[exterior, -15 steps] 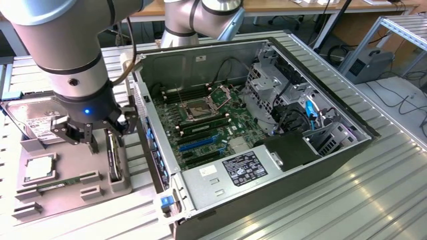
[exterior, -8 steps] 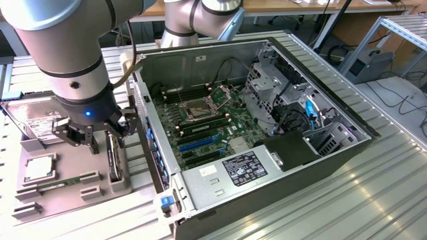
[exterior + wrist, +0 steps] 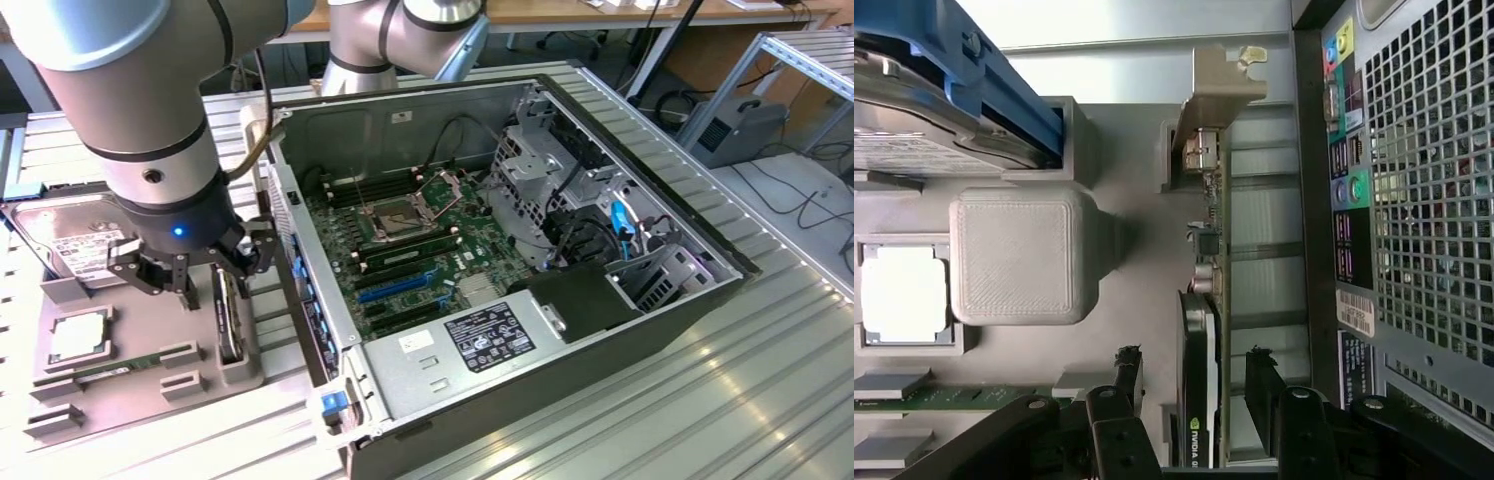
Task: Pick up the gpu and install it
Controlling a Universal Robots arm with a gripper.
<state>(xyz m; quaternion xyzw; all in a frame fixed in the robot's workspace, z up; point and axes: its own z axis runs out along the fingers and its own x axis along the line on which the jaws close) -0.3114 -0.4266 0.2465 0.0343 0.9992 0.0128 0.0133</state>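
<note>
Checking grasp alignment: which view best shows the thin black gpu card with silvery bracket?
Wrist view: the thin black gpu card is close, edge-on, bracket included. Exterior view shows its top edge, in a grey holder.

Around your ribbed metal table [image 3: 747, 400] you see a wooden desk [image 3: 561, 18] beyond its far edge, an aluminium-profile frame [image 3: 801, 50] off its side at the exterior view's right, and beside that frame a grey box [image 3: 741, 125] on the pale floor [image 3: 821, 240] with black cables [image 3: 801, 205] trailing.

Green logo [image 3: 1197, 432] on the gpu [image 3: 1199, 380]; lettering unreadable.
</note>
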